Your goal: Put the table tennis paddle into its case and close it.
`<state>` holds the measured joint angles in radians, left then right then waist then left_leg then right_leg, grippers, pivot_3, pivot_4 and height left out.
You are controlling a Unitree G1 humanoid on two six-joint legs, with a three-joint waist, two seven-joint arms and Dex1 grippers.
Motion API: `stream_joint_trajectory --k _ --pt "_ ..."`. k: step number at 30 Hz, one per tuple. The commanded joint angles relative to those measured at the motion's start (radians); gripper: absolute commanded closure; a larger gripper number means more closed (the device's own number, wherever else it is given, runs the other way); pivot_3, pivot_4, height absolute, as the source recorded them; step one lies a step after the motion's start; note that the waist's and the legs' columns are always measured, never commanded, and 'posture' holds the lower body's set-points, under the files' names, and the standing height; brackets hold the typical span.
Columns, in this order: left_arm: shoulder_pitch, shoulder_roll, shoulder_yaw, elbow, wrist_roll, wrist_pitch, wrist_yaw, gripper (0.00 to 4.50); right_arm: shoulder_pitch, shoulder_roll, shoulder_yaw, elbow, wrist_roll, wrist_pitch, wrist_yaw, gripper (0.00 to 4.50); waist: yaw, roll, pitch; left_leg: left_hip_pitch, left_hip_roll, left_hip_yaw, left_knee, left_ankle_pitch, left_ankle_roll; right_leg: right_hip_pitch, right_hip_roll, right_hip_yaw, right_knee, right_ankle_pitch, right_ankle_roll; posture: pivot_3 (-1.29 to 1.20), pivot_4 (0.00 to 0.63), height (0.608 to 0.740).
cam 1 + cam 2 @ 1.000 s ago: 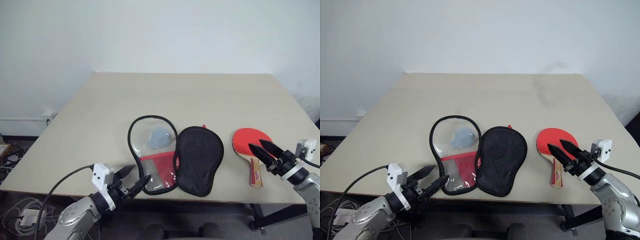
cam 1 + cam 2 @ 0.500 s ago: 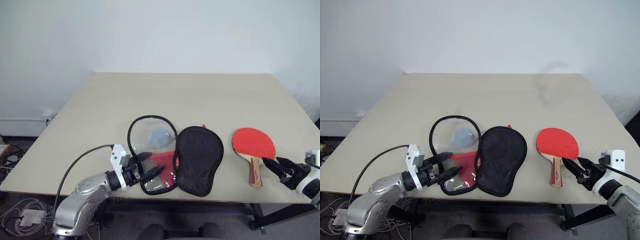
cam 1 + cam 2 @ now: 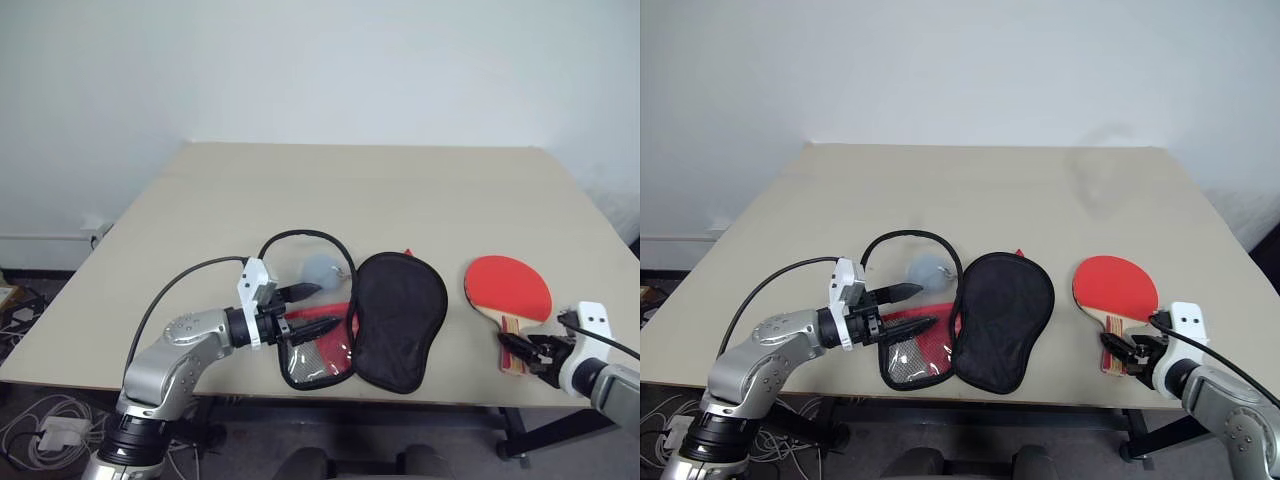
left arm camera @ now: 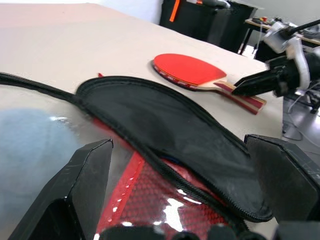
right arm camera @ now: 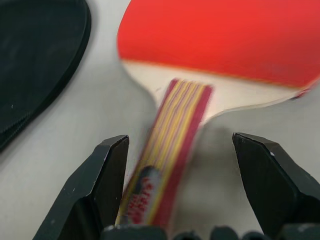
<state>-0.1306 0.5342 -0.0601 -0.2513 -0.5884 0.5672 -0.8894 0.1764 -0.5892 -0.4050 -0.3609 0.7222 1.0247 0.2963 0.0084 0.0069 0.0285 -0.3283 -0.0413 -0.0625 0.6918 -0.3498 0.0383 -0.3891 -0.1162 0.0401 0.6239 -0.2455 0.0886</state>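
The case (image 3: 400, 315) lies open and flat near the table's front edge. Its black-lined half is on the right, and its clear-window half (image 3: 312, 262) with a red mesh pocket (image 4: 165, 200) is on the left. My left gripper (image 3: 328, 306) hovers open over the window half, pointing right, with nothing between its fingers. The table tennis paddle (image 3: 508, 285) lies red face up to the right of the case, its striped handle (image 5: 167, 150) toward the front edge. My right gripper (image 5: 180, 137) is open at the handle's end, one finger on each side, apart from the wood.
A pale blue shape (image 3: 320, 268) shows through the clear window. The beige table (image 3: 350, 190) stretches bare behind the case and paddle. Its front edge (image 3: 460, 402) runs just below both grippers. A black cable (image 3: 180, 285) arcs from my left wrist.
My left gripper moved up and right from the front edge onto the case's window half. My right gripper dropped back and tipped down from above the paddle to the handle's end.
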Motion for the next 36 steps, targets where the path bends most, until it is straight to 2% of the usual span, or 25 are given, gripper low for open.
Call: stream_joint_trajectory --k 1,6,11,16,20,27,32,36 --pt "-0.016 -0.004 -0.006 -0.007 0.011 -0.002 0.004 0.0 -0.047 0.022 0.017 0.031 -0.041 0.016 -0.053 0.92 0.0 -0.002 0.001 0.0 0.0 0.0 0.0 0.0 0.0 0.0 0.0 0.0 0.0 0.0 0.0 0.0 0.0 0.716" --pt "-0.019 -0.014 -0.019 0.001 0.03 -0.002 0.009 0.0 -0.093 0.027 0.027 0.086 -0.091 0.029 -0.093 0.92 0.001 -0.007 0.001 0.001 0.0 0.0 0.001 0.0 0.0 0.001 0.0 0.0 0.0 0.0 0.0 0.0 0.0 0.716" --pt "-0.007 -0.015 -0.021 -0.016 0.034 0.002 0.016 0.0 -0.094 0.017 0.068 0.11 -0.135 0.042 -0.103 2.39 0.001 -0.013 -0.002 0.002 0.0 0.0 0.001 0.0 0.0 0.001 0.0 0.0 0.0 0.0 0.0 0.0 0.0 0.716" --pt "-0.006 -0.013 -0.016 -0.027 0.031 0.01 0.025 0.0 -0.095 -0.001 0.088 0.1 -0.132 0.065 -0.095 3.18 0.002 -0.024 -0.008 0.003 0.0 -0.001 0.002 0.0 0.001 0.002 -0.001 -0.001 -0.001 0.0 0.0 0.0 0.0 0.716" --pt "-0.01 -0.016 -0.004 -0.035 0.014 0.031 0.041 0.0 -0.136 -0.009 -0.017 0.055 -0.062 0.1 -0.084 3.2 0.002 -0.022 -0.007 0.003 -0.001 -0.001 0.002 -0.001 0.001 0.002 -0.001 -0.001 -0.001 0.0 0.0 0.0 0.0 0.716" --pt "-0.022 -0.009 -0.005 -0.036 0.008 0.054 0.045 0.0 -0.251 -0.021 -0.214 -0.077 0.054 0.287 -0.136 3.23 0.001 -0.003 0.002 -0.006 -0.001 -0.001 0.002 0.0 0.0 -0.004 -0.001 -0.001 0.0 0.0 0.0 0.0 0.0 0.716" --pt "-0.043 -0.012 -0.015 0.015 0.023 0.042 0.025 0.0 -0.377 0.11 -0.289 -0.19 0.11 0.46 -0.237 3.23 -0.005 -0.002 0.002 -0.007 0.001 -0.001 0.002 0.0 0.0 -0.006 0.001 -0.001 0.001 0.001 -0.001 0.0 0.0 0.716" --pt "-0.07 -0.015 -0.031 0.051 0.034 0.039 0.007 0.0 -0.491 0.322 -0.324 -0.299 0.126 0.586 -0.357 3.23 -0.005 -0.001 0.002 -0.007 0.001 -0.002 0.002 0.0 0.0 -0.006 0.001 -0.001 0.002 0.001 -0.001 0.0 0.0 0.716"
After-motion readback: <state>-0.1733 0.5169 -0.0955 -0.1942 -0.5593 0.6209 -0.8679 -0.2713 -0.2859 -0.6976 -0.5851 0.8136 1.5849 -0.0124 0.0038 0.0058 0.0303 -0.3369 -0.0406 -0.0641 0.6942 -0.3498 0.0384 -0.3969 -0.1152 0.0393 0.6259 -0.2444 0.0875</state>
